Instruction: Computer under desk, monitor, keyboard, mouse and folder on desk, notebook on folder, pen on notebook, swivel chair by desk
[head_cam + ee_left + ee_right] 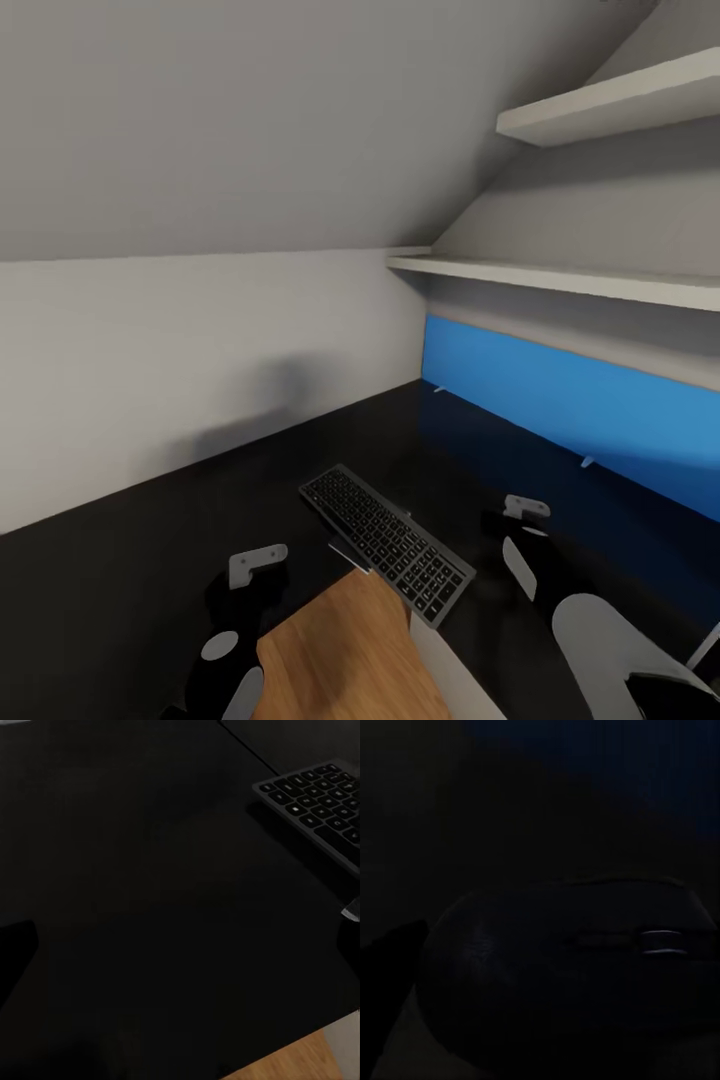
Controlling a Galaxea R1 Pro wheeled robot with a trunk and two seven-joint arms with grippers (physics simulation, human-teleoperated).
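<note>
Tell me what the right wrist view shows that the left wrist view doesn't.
The right wrist view alone shows a dark mouse up close, its scroll wheel catching a little light. The left wrist view alone shows a corner of the keyboard and a strip of wooden surface at the frame's edge. Both share a very dark, nearly black surface beneath.

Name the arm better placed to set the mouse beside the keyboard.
Right. The mouse looms close in the right wrist view, directly before the right gripper, which sits beside the keyboard. The left gripper faces bare dark surface.
</note>
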